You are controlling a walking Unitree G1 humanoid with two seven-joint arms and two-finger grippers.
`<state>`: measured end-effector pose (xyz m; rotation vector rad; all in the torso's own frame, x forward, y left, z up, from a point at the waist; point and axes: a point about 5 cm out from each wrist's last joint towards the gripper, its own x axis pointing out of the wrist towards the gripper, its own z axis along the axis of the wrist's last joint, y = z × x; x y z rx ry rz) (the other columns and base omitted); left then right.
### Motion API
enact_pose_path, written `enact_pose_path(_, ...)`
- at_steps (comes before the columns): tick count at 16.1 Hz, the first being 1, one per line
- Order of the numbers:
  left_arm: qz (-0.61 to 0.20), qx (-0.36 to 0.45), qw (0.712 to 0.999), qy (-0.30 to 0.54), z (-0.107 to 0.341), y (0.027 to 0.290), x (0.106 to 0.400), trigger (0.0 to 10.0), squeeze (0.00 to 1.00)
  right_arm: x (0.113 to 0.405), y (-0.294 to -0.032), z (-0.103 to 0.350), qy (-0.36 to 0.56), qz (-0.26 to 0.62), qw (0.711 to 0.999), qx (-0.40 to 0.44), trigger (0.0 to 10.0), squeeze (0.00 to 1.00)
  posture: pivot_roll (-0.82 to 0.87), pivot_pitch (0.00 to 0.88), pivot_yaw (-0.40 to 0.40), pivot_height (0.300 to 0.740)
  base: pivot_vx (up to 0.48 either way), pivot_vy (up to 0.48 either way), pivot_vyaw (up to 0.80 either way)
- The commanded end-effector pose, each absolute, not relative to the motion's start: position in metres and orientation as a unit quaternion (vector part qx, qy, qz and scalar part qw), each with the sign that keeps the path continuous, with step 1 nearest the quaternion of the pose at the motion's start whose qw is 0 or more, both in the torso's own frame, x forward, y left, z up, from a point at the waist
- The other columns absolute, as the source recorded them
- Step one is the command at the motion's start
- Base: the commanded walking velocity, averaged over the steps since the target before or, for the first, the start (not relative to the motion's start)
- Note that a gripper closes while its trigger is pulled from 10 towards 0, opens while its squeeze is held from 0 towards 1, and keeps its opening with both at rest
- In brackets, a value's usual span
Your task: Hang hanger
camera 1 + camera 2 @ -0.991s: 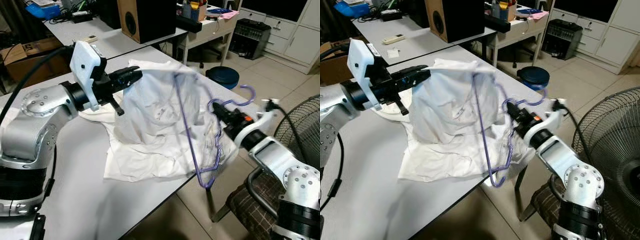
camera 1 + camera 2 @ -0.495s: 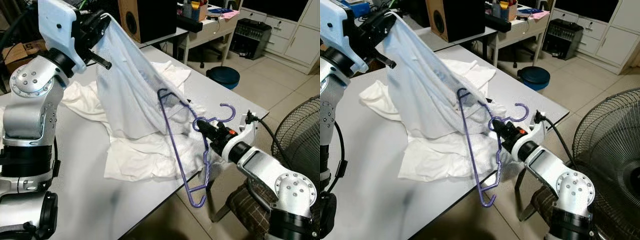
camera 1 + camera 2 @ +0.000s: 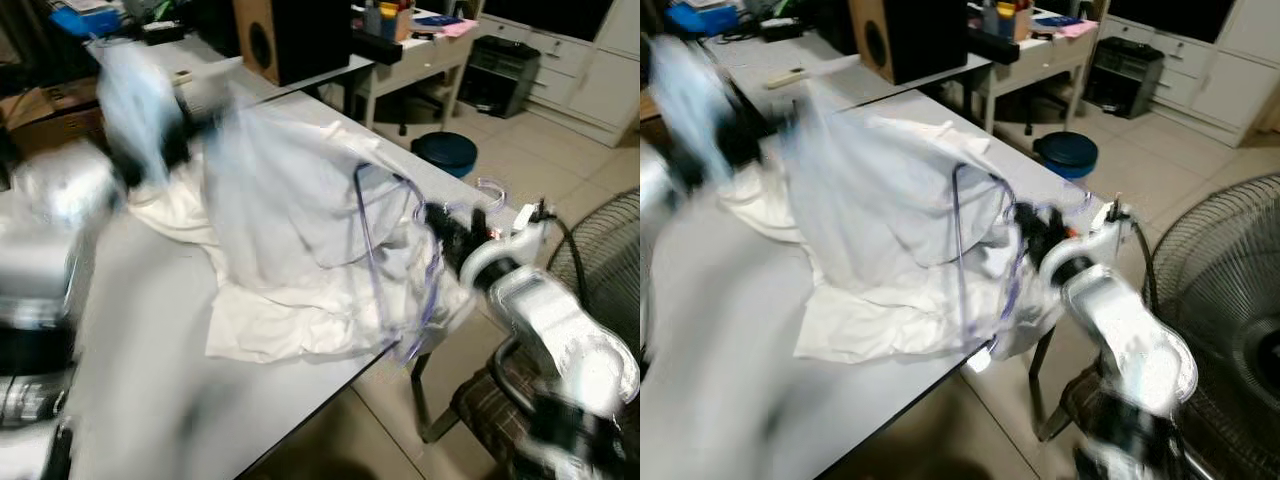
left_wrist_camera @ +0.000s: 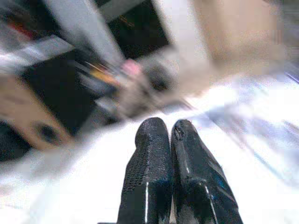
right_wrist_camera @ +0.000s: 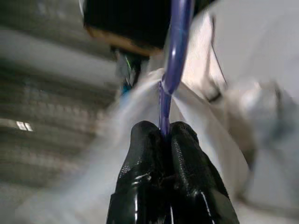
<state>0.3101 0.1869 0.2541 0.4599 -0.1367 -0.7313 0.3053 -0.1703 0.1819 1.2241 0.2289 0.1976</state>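
Right wrist view: hanger (image 5: 175,56), no legible writing

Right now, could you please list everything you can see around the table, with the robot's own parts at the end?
Thin purple wire hanger: one, purple, in front of the garment, near the table's edge.
White cloth garment: one, white, part lifted, part lying on the table.
Grey table: one, grey, in front.
Wooden speaker box: one, brown and black, far table.
Blue round stool: one, floor beyond.
Black wire fan: one, right.
Left gripper: black, shut on the garment.
Right gripper: black, shut on the hanger.
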Motion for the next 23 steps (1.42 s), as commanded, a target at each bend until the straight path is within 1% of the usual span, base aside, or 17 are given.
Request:
enact_pose_path(1,-0.392,0.236,0.888,-0.049,0.246,0.176,0.304,0.0,0.0,0.316,-0.173,0.189,0.081,0.077,0.784,0.611,10.0,0.0,0.02,0.0,0.046,0.74,0.0,0.0,0.0)
enact_pose_path(2,-0.409,0.232,0.882,-0.041,0.236,0.167,0.301,0.0,0.0,0.327,-0.169,0.194,0.074,0.08,0.757,0.644,10.0,0.0,0.02,0.0,0.046,0.74,0.0,0.0,0.0)
enact_pose_path(3,-0.424,0.224,0.877,-0.037,0.232,0.159,0.298,0.0,0.0,0.335,-0.163,0.196,0.076,0.081,0.747,0.656,10.0,0.0,0.02,0.0,0.046,0.74,0.0,0.0,0.0)
enact_pose_path(4,-0.435,0.217,0.873,-0.034,0.23,0.154,0.296,0.0,0.0,0.339,-0.158,0.198,0.079,0.084,0.748,0.654,10.0,0.0,0.02,0.0,0.046,0.74,0.0,0.0,0.0)
enact_pose_path(5,-0.453,0.204,0.867,-0.029,0.229,0.148,0.292,0.0,0.0,0.347,-0.15,0.2,0.082,0.093,0.758,0.64,10.0,0.0,0.02,0.0,0.043,0.74,0.0,0.0,0.0)
enact_pose_path(6,-0.473,0.164,0.865,-0.034,0.233,0.14,0.287,0.0,0.0,0.357,-0.141,0.2,0.086,0.096,0.779,0.614,10.0,0.0,0.02,0.0,0.043,0.74,0.0,0.0,0.0)
enact_pose_path(7,-0.49,0.137,0.86,-0.037,0.237,0.134,0.284,0.0,0.0,0.364,-0.137,0.198,0.087,0.09,0.787,0.605,10.0,0.0,0.03,0.0,0.041,0.74,0.0,0.0,0.0)
enact_pose_path(8,-0.506,0.117,0.854,-0.034,0.238,0.13,0.281,0.0,0.0,0.368,-0.134,0.198,0.086,0.087,0.781,0.612,10.0,0.0,0.03,0.0,0.041,0.74,0.0,0.0,0.0)
enact_pose_path(9,-0.527,0.094,0.844,-0.027,0.239,0.123,0.276,0.0,0.0,0.373,-0.131,0.198,0.083,0.081,0.788,0.604,10.0,0.0,0.03,0.0,0.039,0.74,0.0,0.0,0.0)
enact_pose_path(11,-0.556,0.082,0.827,-0.003,0.233,0.114,0.27,0.0,0.0,0.382,-0.126,0.201,0.075,0.065,0.783,0.613,10.0,0.0,0.04,0.0,0.039,0.74,0.0,0.0,0.0)
enact_pose_path(13,-0.558,0.07,0.827,0.003,0.231,0.107,0.27,0.0,0.0,0.388,-0.123,0.203,0.064,0.058,0.787,0.611,10.0,0.0,0.04,0.0,0.036,0.74,0.0,0.0,0.0)
enact_pose_path(15,-0.574,0.042,0.818,0.005,0.234,0.1,0.268,0.0,0.0,0.394,-0.12,0.203,0.054,0.046,0.786,0.614,10.0,0.0,0.04,0.0,0.033,0.74,0.0,0.0,0.0)
enact_pose_path(16,-0.576,0.024,0.817,0.001,0.239,0.097,0.268,0.0,0.0,0.398,-0.118,0.203,0.05,0.042,0.787,0.613,10.0,0.0,0.06,0.0,0.02,0.74,0.0,0.0,0.0)
enact_pose_path(17,-0.577,-0.012,0.816,-0.017,0.25,0.09,0.269,0.0,0.0,0.399,-0.11,0.202,0.049,0.044,0.803,0.592,10.0,0.0,0.06,0.0,0.015,0.74,0.0,0.0,0.0)
enact_pose_path(19,-0.591,-0.044,0.805,-0.033,0.259,0.082,0.267,0.0,0.0,0.399,-0.102,0.199,0.055,0.046,0.81,0.581,10.0,0.0,0.07,0.0,0.014,0.74,0.0,0.0,0.0)
enact_pose_path(20,-0.6,-0.073,0.795,-0.045,0.268,0.076,0.265,0.0,0.0,0.399,-0.093,0.197,0.057,0.053,0.821,0.565,10.0,0.0,0.07,0.0,0.014,0.74,0.0,0.0,0.0)
enact_pose_path(23,-0.6,-0.116,0.79,-0.052,0.277,0.076,0.268,0.0,0.0,0.399,-0.085,0.197,0.057,0.057,0.817,0.57,10.0,0.0,0.07,0.0,0.025,0.74,0.0,0.0,0.0)
